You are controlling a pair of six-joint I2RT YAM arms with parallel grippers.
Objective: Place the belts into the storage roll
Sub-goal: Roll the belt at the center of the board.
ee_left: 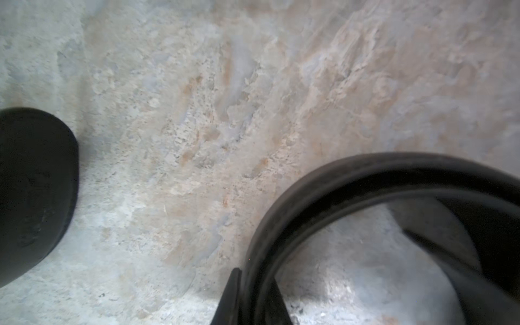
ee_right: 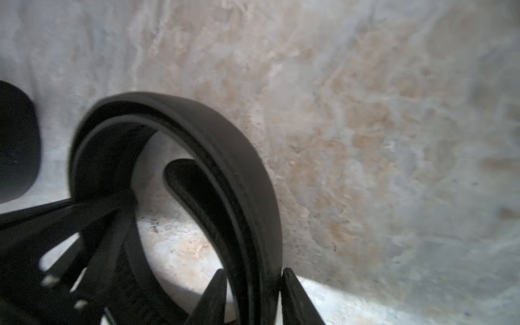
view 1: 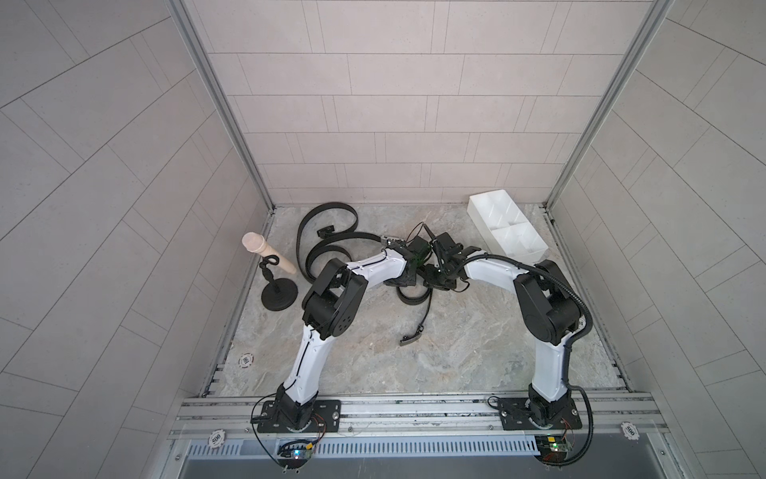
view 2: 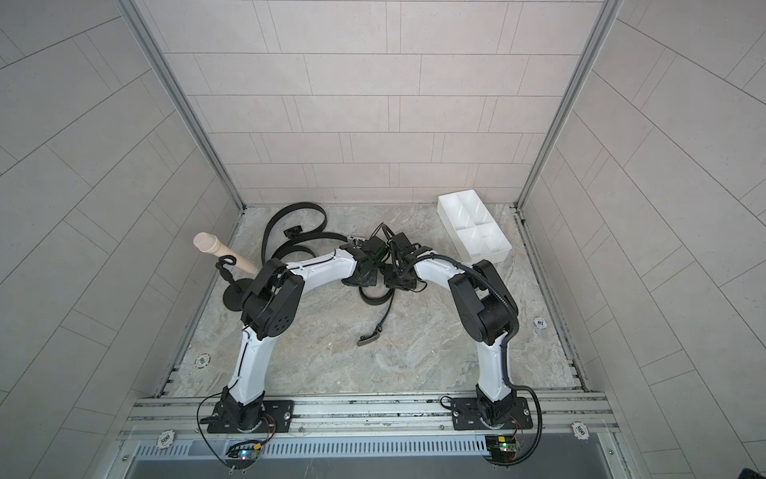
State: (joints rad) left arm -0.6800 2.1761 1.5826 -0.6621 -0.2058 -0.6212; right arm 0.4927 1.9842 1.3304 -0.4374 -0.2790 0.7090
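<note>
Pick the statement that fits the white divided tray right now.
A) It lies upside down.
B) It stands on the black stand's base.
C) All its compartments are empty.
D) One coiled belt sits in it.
C: in both top views the white divided tray shows only bare white compartments, open side up, while the belts lie on the marble tabletop.

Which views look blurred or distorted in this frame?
Right wrist view: the black coiled belt strap is fairly crisp, the marbled tabletop soft. Left wrist view: the strap is out of focus. Both top views: sharp, and the grey tiled walls' lines run straight, converging from wide-angle perspective.
</note>
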